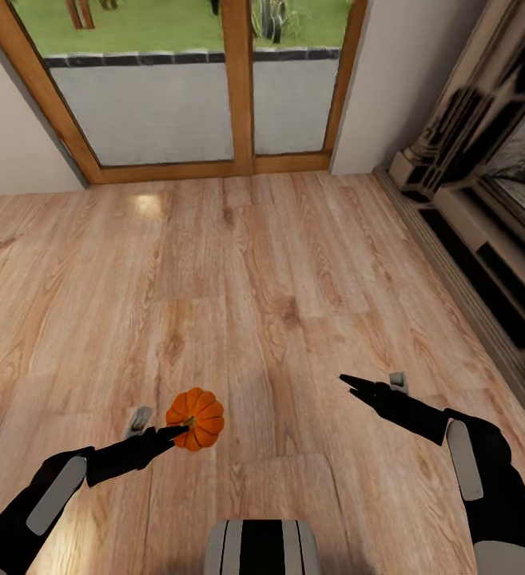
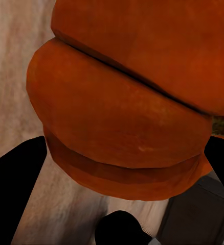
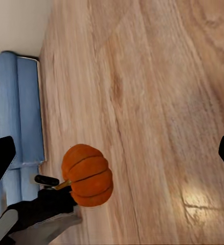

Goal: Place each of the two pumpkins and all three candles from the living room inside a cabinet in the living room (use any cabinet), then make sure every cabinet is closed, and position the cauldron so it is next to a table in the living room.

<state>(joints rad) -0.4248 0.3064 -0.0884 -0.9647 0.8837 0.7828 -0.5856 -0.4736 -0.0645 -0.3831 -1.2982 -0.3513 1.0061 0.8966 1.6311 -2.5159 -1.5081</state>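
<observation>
Now the pumpkin (image 1: 196,418) sits clamped between the left gripper's (image 1: 176,434) jaws.

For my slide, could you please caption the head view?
Left gripper holds a pumpkin above wooden floor; right gripper empty.

One orange pumpkin (image 1: 196,418) is showing over the wooden floor (image 1: 254,279), two black arms are reaching in, the left arm (image 1: 94,467) and the right arm (image 1: 422,423), and one glazed double door (image 1: 206,80) is standing at the far wall.
</observation>
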